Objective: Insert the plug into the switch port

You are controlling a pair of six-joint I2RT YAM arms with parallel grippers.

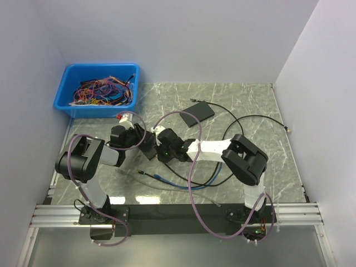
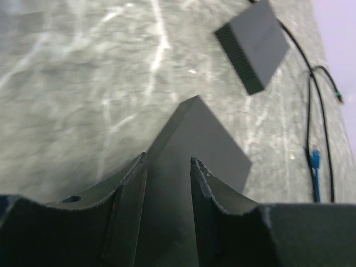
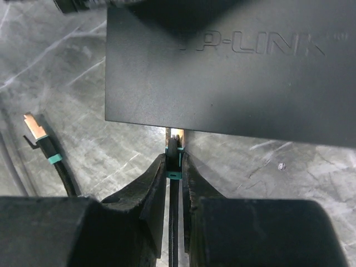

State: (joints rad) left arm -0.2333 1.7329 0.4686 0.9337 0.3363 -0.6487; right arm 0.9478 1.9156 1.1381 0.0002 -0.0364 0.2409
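R gripper (image 3: 174,162) pinching plug (image 3: 174,146) at switch (image 3: 222,67) edge | L gripper (image 2: 168,162) clamping switch

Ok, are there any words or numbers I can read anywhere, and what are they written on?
"P-LINK": raised letters on the black switch, right wrist view. The letter before the P is lost in shadow, and the tiny mark after the K is too small to read.
The second black box, left wrist view: any faint marking is too blurred to read.
No text shows on the plug or the blue bin.
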